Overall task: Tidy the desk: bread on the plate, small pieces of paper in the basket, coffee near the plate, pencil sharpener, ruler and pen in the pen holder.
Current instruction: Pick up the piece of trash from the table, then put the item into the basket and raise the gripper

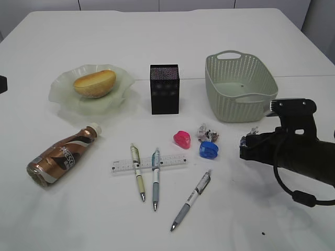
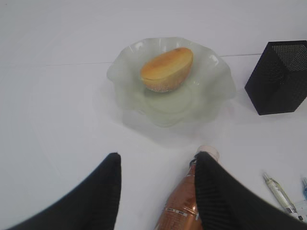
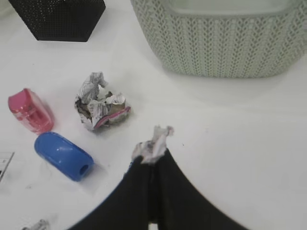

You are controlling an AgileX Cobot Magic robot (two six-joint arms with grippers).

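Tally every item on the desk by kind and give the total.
Pens: 3
Pencil sharpeners: 2
Paper pieces: 2, one in the right gripper
Ruler: 1
Coffee bottle: 1
Bread: 1
Plate: 1
Pen holder: 1
Basket: 1
Total: 13

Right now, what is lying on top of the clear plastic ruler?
Two pens lie across the clear plastic ruler: a yellow-green pen and a teal-grey pen. They hide the ruler markings under them. The third, grey-and-white pen lies apart from it.
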